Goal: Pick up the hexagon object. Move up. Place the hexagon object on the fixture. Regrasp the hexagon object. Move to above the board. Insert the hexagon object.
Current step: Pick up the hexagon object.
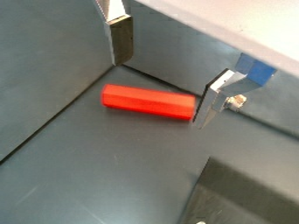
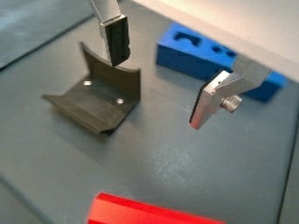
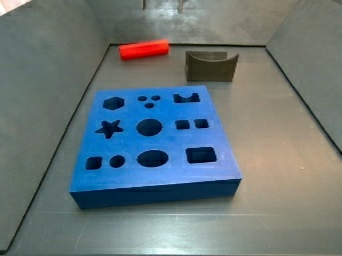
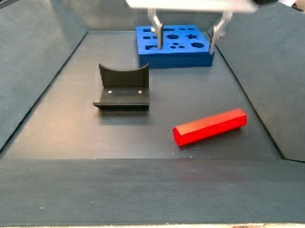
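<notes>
The hexagon object (image 1: 149, 101) is a bright red bar lying flat on the dark floor, also seen in both side views (image 3: 144, 48) (image 4: 210, 126). My gripper (image 1: 170, 74) hangs open well above it, with nothing between its fingers (image 1: 121, 39). In a side view the gripper (image 4: 188, 34) is high over the floor, its jaws wide apart. The fixture (image 2: 100, 101) (image 4: 121, 87) is a dark notched block standing beside the bar. The blue board (image 3: 154, 140) (image 4: 176, 46) with its shaped holes lies further along the floor. Only one edge of the bar (image 2: 146, 212) shows in a wrist view.
Sloping grey walls (image 3: 54, 120) (image 4: 36, 80) enclose the floor on all sides. The bar lies close to one wall (image 1: 70, 52). The board (image 2: 211, 61) sits past the fixture, near a light wall.
</notes>
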You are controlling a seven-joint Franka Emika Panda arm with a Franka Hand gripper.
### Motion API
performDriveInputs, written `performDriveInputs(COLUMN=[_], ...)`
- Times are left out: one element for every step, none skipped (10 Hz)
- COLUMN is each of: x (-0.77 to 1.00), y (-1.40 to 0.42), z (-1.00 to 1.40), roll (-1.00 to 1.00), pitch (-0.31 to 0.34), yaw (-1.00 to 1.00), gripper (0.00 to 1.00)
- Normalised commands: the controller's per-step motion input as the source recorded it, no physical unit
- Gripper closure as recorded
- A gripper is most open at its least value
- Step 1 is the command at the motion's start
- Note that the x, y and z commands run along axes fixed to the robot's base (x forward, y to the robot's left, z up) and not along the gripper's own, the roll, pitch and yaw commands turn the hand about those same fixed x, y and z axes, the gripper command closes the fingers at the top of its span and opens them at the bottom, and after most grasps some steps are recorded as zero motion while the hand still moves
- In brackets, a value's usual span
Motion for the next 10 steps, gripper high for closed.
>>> performDriveInputs(x=[0.0,0.0,0.11,0.03,0.0,-0.26,-0.25,-0.2,-0.11,0.03], y=[0.0,0.0,0.0,0.4,0.38,0.63,0.68,0.71,0.68,0.33], z=[-0.45,-0.51,0.0,-0.21,-0.33,-0.38,-0.39,-0.47,-0.65,-0.19], roll=[0.0,0.0,0.01,0.0,0.0,-0.02,-0.03,-0.05,-0.06,-0.09], pitch=[0.0,0.0,0.07,0.049,0.073,0.03,0.0,0.0,0.0,0.041], yaw=[-1.0,-1.0,0.0,-0.6,-0.64,-0.33,-0.25,-0.2,-0.24,-0.15], gripper=[0.0,0.0,0.0,0.0,0.0,0.0,0.0,0.0,0.0,0.0])
